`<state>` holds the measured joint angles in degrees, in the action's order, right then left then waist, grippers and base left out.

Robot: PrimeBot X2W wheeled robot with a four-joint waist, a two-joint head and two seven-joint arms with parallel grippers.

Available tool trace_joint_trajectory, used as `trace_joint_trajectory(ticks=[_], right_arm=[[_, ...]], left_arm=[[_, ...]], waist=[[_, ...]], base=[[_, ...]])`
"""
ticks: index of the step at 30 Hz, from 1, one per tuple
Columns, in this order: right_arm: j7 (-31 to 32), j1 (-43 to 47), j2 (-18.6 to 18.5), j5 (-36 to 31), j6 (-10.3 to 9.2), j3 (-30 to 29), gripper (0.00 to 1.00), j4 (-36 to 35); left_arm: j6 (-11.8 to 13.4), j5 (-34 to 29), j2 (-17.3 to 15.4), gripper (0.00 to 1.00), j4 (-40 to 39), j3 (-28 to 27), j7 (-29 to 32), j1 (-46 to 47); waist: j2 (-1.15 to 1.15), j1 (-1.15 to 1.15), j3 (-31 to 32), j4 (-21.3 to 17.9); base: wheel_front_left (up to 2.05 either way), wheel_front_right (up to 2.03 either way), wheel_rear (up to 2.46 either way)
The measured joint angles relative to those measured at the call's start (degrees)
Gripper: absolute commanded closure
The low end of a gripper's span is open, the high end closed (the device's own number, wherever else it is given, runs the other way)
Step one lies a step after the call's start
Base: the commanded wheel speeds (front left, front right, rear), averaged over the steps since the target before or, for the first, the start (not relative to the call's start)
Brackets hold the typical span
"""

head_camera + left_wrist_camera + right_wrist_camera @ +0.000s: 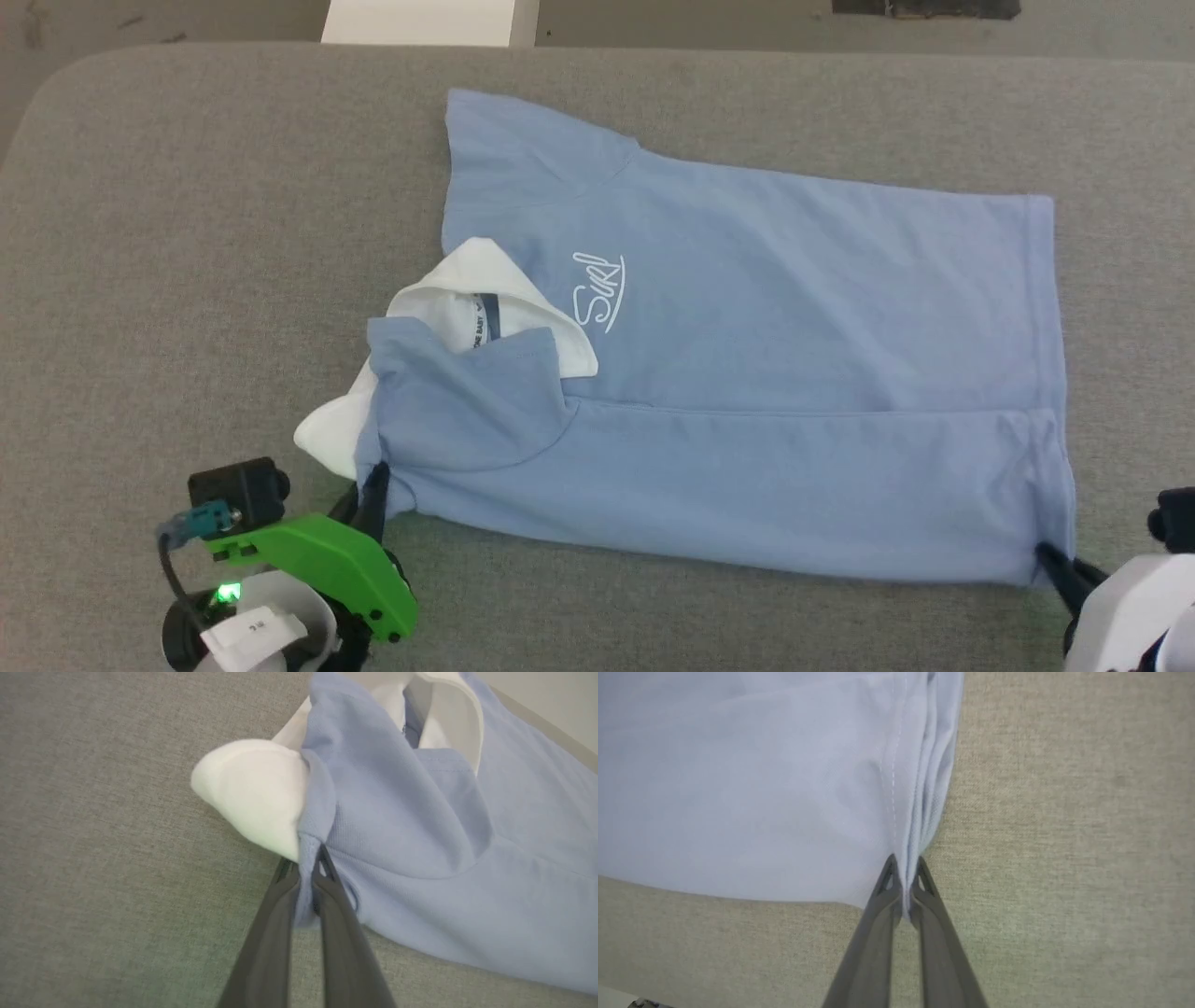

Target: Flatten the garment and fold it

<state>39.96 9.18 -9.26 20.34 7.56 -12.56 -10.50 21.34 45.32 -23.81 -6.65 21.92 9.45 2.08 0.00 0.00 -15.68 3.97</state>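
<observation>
Garment on grey surface; left hand grips shoulder; right hand grips hem

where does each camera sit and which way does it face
head view: on the head, looking down at the light blue shirt on the grey surface; left claw and right claw at its near corners.
left wrist view: on the left wrist, looking along its fingers, shut on fabric by the white collar.
right wrist view: on the right wrist, along its fingers, shut on the hem corner.
shared: head view shows both pinches.
</observation>
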Motion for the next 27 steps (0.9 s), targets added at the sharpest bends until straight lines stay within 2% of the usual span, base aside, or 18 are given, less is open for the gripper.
trace_joint_trajectory(ticks=[7,12,15,20,27], right_arm=[[0.0,-1.2,-2.6,1.2,0.04,-2.0,1.0,-3.6],[2.4,1.6,-1.6,2.1,0.04,-3.2,1.0,-5.2],[3.6,5.9,0.2,2.2,0.04,-3.9,1.0,-5.1],[3.3,10.0,2.3,1.8,0.03,-4.5,1.0,-3.9],[0.2,10.1,3.2,1.8,0.03,-3.5,1.0,-1.2]], left_arm=[[2.1,1.4,-2.2,1.0,-5.2,-2.3,1.6,-3.3],[5.1,3.4,-2.9,1.0,-8.2,-2.6,4.0,-9.4],[5.9,4.8,-2.5,1.0,-8.9,-2.3,4.6,-13.8],[5.8,6.7,-0.9,1.0,-6.8,-1.6,4.1,-17.5],[3.1,7.2,0.9,1.0,-2.2,-1.5,2.2,-16.5]], waist=[[0.0,0.0,3.3,-0.8],[0.0,0.0,5.0,-1.1],[0.0,0.0,5.3,-1.0],[0.0,0.0,5.1,-0.7],[0.0,0.0,5.3,-0.7]], base=[[0.0,0.0,0.0],[0.0,0.0,0.0],[0.0,0.0,0.0],[0.0,0.0,0.0],[0.0,0.0,0.0]])
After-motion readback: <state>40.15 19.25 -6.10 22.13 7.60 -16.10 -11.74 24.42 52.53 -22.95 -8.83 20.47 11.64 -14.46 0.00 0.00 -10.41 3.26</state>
